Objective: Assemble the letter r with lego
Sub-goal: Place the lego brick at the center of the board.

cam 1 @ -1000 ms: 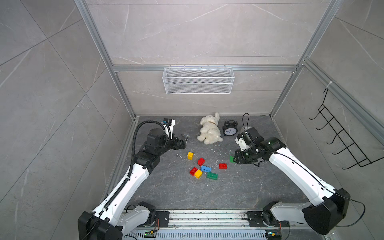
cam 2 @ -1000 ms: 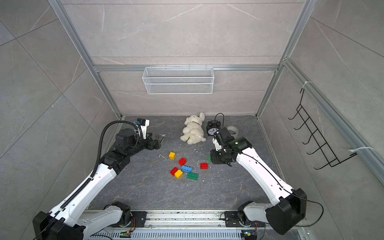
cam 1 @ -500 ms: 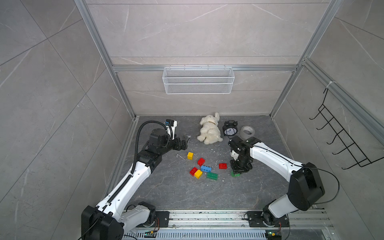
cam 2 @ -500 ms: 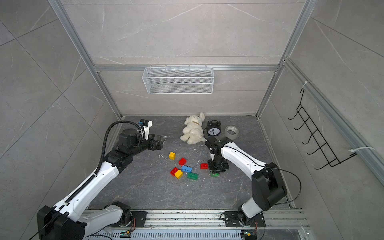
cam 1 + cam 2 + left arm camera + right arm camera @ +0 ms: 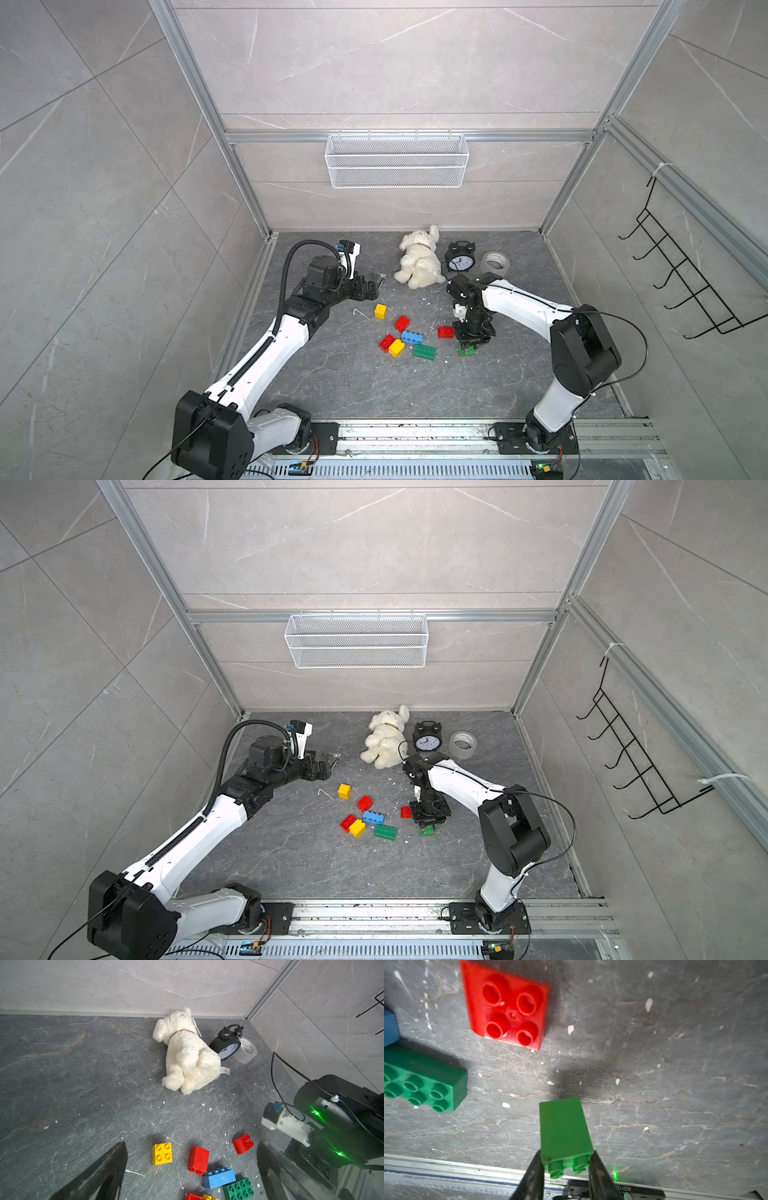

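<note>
Right wrist: green brick (image 5: 564,1126) in end effector (image 5: 566,1155)

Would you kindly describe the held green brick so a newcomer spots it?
From the white plush toy by the back wall, come forward to the scattered bricks. The small green brick is pinched in the right gripper; the longer green brick lies free.

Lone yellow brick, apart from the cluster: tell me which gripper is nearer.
Left. The left gripper, open, hangs high above the lone yellow brick. The right gripper, shut on a small green brick, is beyond the other bricks.
</note>
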Tool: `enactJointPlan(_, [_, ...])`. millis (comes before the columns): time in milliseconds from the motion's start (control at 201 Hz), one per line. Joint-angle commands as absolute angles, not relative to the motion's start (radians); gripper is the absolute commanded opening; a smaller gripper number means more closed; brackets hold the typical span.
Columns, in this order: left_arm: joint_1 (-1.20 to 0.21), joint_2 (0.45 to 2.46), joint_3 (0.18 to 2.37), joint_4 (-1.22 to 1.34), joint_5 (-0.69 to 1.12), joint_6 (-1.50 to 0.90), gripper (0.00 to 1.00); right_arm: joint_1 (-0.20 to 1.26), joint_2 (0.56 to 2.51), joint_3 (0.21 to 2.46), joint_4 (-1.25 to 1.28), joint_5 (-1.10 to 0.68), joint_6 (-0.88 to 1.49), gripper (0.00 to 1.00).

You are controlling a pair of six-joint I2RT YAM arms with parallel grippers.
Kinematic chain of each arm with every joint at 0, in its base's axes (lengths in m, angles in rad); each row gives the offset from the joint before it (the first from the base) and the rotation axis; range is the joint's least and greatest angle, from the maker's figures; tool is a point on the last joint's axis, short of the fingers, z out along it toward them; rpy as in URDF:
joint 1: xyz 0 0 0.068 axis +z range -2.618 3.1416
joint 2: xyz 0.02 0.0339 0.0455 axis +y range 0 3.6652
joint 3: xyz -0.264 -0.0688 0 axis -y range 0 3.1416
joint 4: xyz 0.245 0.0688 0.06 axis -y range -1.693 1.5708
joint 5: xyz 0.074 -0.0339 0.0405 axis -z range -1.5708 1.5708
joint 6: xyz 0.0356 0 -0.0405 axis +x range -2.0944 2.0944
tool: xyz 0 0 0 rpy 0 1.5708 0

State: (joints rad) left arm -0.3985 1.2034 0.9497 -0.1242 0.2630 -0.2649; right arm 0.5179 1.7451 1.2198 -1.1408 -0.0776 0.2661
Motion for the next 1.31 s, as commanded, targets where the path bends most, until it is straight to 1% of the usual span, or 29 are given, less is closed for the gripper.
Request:
enactJointPlan(0, [-0.396,1.189,0.974,-0.069,0.291,-0.276,1.0,0.526,1.782,1.252,-1.145,-0.069,0.237,0.21])
enactJointPlan(493, [-0.395,1.144,0.916,-0.063,0.303,-0.301,1.0,0.549,1.883,1.348,-1.156,-0.036,0.217,0.23])
enactJointPlan(552, [-0.396,1.146,0.915,-0.066,0.303,-0.301,1.0,0.556,1.883,1.344,-1.153,-0.027,0.222,0.26])
enactJointPlan(702, [-0.396,1.149,0.915,-0.067,0.3,-0.298,1.0,0.578,1.865,1.336,-1.116,0.013,0.25,0.4])
enactJointPlan(791, [-0.396,1.156,0.92,-0.072,0.304,-0.296,1.0,0.592,1.85,1.342,-1.094,0.016,0.259,0.46])
enactJointPlan(851, [-0.396,1.159,0.924,-0.074,0.309,-0.296,1.0,0.605,1.837,1.346,-1.077,0.022,0.263,0.5])
enactJointPlan(976, [-0.396,1.16,0.932,-0.087,0.311,-0.292,1.0,0.626,1.79,1.329,-1.034,0.036,0.273,0.54])
enactJointPlan(1105, [-0.397,1.149,0.929,-0.096,0.299,-0.291,1.0,0.631,1.702,1.258,-0.962,0.071,0.305,0.54])
enactJointPlan(1224, [-0.396,1.127,0.913,-0.092,0.274,-0.285,0.99,0.633,1.578,1.125,-0.853,0.076,0.321,0.55])
enactJointPlan(1309, [-0.396,1.106,0.882,-0.062,0.24,-0.291,0.99,0.634,1.524,1.051,-0.796,0.076,0.324,0.54])
